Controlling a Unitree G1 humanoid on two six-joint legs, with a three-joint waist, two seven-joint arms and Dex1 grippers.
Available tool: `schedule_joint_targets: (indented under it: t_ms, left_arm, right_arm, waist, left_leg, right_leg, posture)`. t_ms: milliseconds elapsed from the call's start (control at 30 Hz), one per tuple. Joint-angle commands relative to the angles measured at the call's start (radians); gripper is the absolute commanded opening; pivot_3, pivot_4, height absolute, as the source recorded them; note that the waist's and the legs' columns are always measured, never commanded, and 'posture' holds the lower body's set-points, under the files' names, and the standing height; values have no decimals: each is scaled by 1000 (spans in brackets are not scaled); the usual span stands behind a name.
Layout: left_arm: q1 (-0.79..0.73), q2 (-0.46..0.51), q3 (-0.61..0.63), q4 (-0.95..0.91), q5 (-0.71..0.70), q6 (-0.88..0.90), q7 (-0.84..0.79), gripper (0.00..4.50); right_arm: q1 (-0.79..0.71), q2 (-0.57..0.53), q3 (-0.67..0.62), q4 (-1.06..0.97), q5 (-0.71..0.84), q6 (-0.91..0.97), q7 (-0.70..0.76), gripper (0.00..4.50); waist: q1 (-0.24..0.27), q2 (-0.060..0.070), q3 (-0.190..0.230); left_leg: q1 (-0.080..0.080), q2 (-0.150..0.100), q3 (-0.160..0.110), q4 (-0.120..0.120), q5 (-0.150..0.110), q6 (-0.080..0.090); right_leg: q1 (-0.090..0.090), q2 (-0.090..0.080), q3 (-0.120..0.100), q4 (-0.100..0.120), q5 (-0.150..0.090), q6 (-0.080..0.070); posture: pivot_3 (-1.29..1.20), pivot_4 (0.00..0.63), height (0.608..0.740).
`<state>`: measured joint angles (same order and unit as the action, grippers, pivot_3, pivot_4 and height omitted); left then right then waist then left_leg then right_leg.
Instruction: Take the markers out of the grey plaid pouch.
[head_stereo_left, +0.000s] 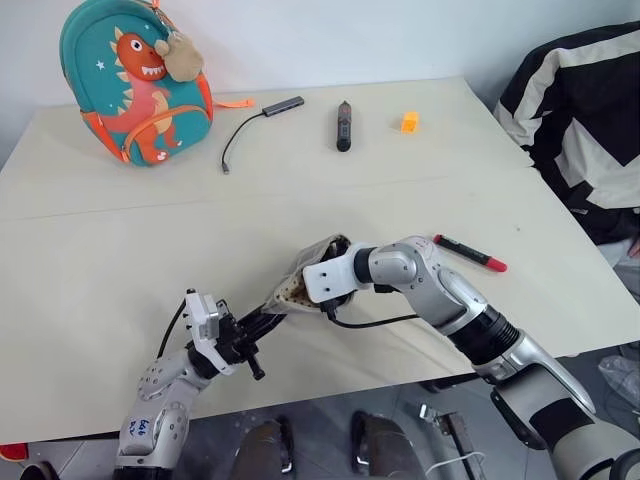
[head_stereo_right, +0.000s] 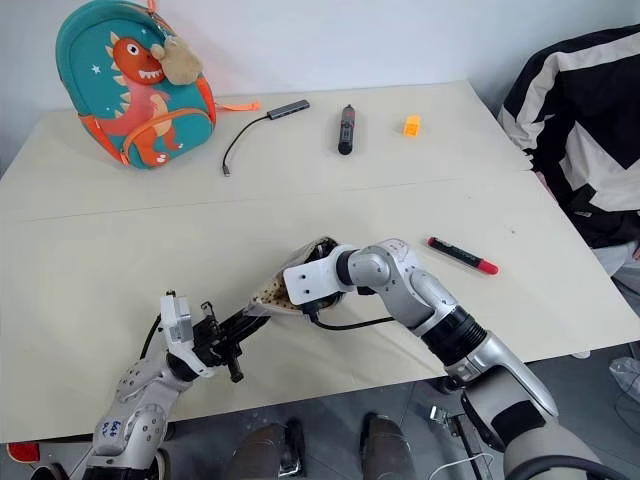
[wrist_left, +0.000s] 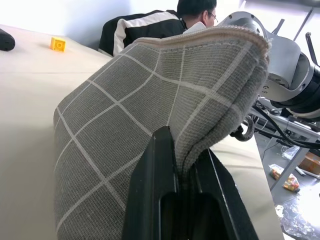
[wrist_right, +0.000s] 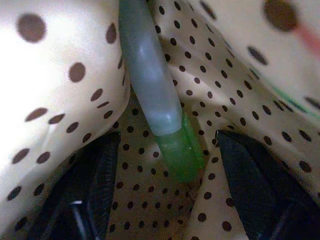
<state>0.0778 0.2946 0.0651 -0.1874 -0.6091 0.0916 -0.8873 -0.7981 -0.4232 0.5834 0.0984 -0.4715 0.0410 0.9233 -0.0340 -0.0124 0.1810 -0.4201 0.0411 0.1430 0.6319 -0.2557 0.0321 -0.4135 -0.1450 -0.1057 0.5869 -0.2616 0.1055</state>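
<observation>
Right gripper, jaws spread, is deep inside the grey plaid pouch that the left gripper pinches shut-fingered near the desk's front edge, with the green marker lying lengthwise between the fingers

Beige table, matte, w/ faint seam across top. White wall behind far edge. Grey floor under near edge. Even lighting.

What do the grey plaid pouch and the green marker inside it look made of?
Grey plaid pouch: woven fabric, matte, with visible weave and soft folds; lining looks like thin tan cloth with brown dots. Green marker: probably smooth plastic, judging by its soft sheen.
</observation>
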Motion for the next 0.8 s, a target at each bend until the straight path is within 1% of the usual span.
schedule_joint_targets:
  t_ms: [33, 200, 300, 433, 567, 667, 800]
  left_arm:
    - [6, -5, -7, -64, -21, -9, -10, 0]
    - [7, -7, -11, -71, -21, -6, -6, 0]
    - [6, -6, -12, -75, -23, -3, -4, 0]
    - [7, -5, -11, -79, -25, 1, -3, 0]
    - [9, -4, -10, -83, -26, 4, -3, 0]
    - [10, -4, -9, -85, -28, 6, -2, 0]
    - [11, -4, -9, -88, -29, 10, -2, 0]
  right_arm:
    - [22, -1, 14, 39, -28, 2, -4, 3186]
    - [25, 45, 5, 19, 23, 1, 9, 3186]
    - [26, 52, 16, 31, 4, -18, 1, 3186]
    - [11, 75, 15, 89, -19, -46, -45, 3186]
    - [9, 84, 21, 136, -33, -61, -59, 3186]
    - [5, 86, 21, 169, -44, -76, -77, 2655]
    - [-1, 93, 20, 197, -53, -92, -103, 2655]
  waist:
    - [0, 0, 0]
    - [-1, 0, 0]
    - [-1, 0, 0]
    - [-4, 0, 0]
    - [-11, 0, 0]
    - [-17, 0, 0]
    - [-21, 0, 0]
  left_leg:
    - [0, 0, 0, 0, 0, 0]
    - [0, 2, 1, 0, 0, 0]
    - [0, 5, 2, 0, 0, -2]
    - [1, 8, 2, 0, 0, -5]
    - [1, 12, 2, 0, 2, -8]
    - [2, 15, 3, 0, 2, -9]
    - [2, 18, 4, 0, 3, -11]
  right_leg:
    - [0, 0, 0, 0, 0, 0]
    - [0, 1, 0, 0, 0, -1]
    - [0, 3, 0, -1, 1, -2]
    - [-1, 7, 0, -1, 1, -5]
    - [-1, 11, 0, -1, 3, -8]
    - [-1, 14, 0, -1, 4, -11]
    - [-1, 15, -2, -2, 5, -12]
  posture:
    - [0, 150, 740]
    - [0, 150, 740]
    - [0, 150, 740]
    - [0, 150, 740]
    - [0, 150, 740]
    - [0, 150, 740]
    - [0, 150, 740]
